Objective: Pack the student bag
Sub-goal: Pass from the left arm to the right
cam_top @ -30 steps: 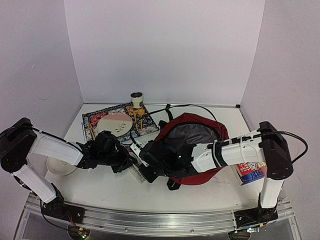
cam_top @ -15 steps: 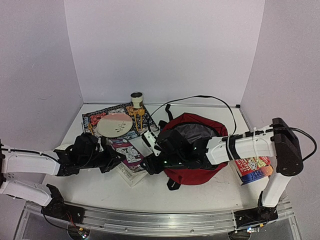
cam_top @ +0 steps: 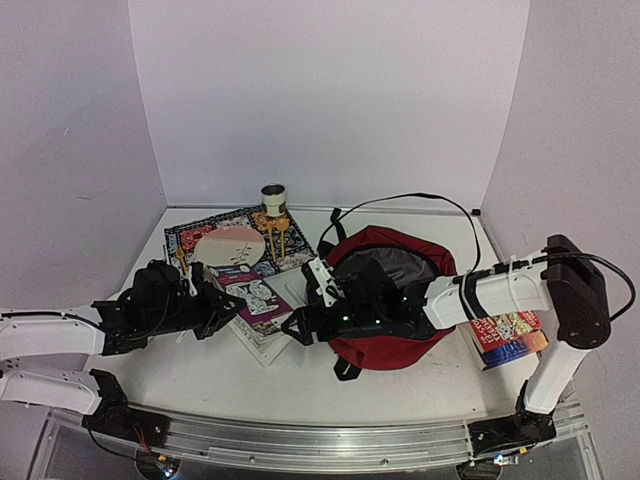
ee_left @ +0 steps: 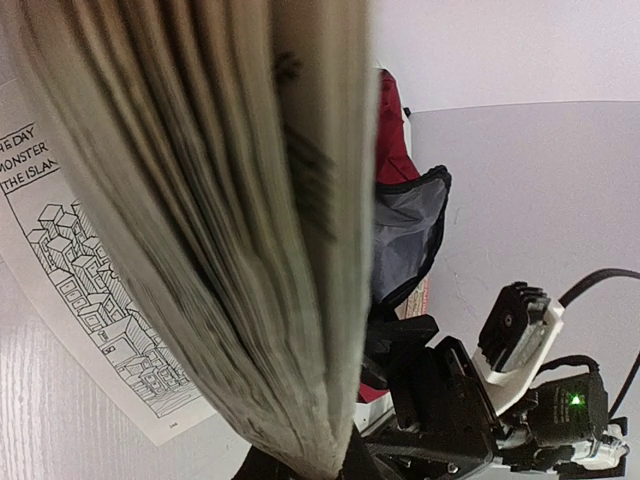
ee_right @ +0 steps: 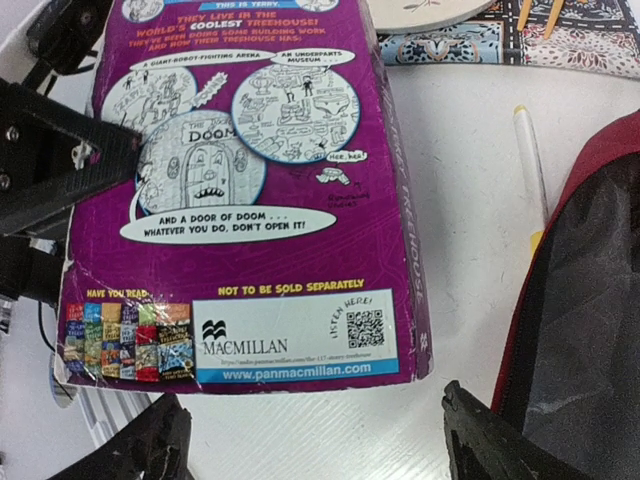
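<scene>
White table (cam_top: 420,385), pale lilac walls all round. The student bag (cam_top: 395,262) sits right of centre, mouth gaping, grey lining on show, no contents visible. Packing looks barely begun: the purple book (ee_right: 250,200) is held just left of it, pinched by the left gripper (cam_top: 212,308). The right gripper (ee_right: 315,435) is spread wide and empty beside the opening. Patterned mat (cam_top: 200,240), plate (cam_top: 230,248) and cup (cam_top: 273,196) wait toward the far left corner.

On the back cover of the purple paperback book (ee_right: 250,200): "MACMILLAN", "NOT TO BE SOLD SEPARATELY", "www.panmacmillan.com". On the white line-drawn page (ee_left: 70,270): "MONSTER", "THE ISLAN".
</scene>
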Robot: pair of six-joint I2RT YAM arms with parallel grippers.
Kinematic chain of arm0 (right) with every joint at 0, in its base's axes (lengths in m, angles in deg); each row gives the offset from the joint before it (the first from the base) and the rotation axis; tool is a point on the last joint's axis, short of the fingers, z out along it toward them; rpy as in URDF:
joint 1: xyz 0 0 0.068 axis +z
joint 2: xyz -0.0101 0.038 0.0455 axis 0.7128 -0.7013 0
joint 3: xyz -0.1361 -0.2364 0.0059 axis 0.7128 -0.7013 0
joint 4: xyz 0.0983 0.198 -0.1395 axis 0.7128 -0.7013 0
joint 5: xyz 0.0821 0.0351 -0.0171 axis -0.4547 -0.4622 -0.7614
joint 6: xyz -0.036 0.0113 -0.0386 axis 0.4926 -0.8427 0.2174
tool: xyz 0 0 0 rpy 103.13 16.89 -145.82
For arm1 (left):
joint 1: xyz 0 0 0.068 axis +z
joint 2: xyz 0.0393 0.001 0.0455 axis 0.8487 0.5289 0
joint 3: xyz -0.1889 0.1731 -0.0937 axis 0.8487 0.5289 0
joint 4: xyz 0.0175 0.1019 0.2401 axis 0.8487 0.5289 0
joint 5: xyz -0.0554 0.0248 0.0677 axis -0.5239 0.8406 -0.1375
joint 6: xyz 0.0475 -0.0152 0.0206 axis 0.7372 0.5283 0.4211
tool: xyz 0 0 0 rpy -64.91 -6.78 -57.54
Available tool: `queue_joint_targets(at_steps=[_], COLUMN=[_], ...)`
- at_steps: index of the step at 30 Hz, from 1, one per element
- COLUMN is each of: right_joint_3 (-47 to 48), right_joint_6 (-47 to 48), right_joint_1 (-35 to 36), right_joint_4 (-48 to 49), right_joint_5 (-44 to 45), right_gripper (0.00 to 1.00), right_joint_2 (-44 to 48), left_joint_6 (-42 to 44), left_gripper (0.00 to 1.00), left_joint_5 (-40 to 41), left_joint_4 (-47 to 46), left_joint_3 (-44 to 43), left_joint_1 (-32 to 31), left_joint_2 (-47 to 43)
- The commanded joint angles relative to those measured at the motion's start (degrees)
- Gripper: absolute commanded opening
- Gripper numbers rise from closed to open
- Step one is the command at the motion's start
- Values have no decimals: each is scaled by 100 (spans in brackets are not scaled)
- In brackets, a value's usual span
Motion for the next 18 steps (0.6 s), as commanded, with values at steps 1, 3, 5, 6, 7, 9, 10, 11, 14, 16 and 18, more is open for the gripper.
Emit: queue_joint_targets(at_steps=[1, 3, 5, 6, 7, 9, 10, 11, 14, 16, 18], right_joint_3=[-253, -386, -451, -458, -462, -470, -470, -479, -584, -648, -679], right_joint_6=[-896, -1140, -1309, -1382, -1452, -1562, -1607, -1646, -1836, -1927, -1985], right_joint_1=[-222, -319, -362, -377, -392, -418, -430, -436, -496, -525, -538], right_joint_4=[900, 1199, 1443, 1537, 1628, 1752, 1787, 1826, 2124, 2327, 2482], right_joint_5=[-549, -733, -861, -921, -972, -1030, -1024, -1019, -1137, -1226, -1308], right_gripper=[91, 92, 92, 92, 92, 93, 93, 93, 93, 92, 92], right_joint_2=[427, 458, 457, 443, 425, 379, 349, 317, 225, 171, 134], left_joint_6=[277, 298, 296, 281, 259, 189, 165, 151, 131, 107, 89], left_gripper=[0, 0, 0, 0, 0, 0, 0, 0, 0, 0, 0], left_joint_5=[-130, -186, -240, -281, -324, -403, -433, -466, -548, -601, -643], left_joint_4=[-767, -849, -962, -1058, -1170, -1428, -1533, -1608, -1811, -1951, -2046], left_joint_3=[-190, -201, -211, -203, -195, -170, -161, -167, -181, -178, -183], left_joint_1=[23, 23, 23, 23, 23, 23, 23, 23, 23, 23, 23], left_joint_2=[-416, -481, -502, -500, -489, -465, -452, -439, -402, -384, -371])
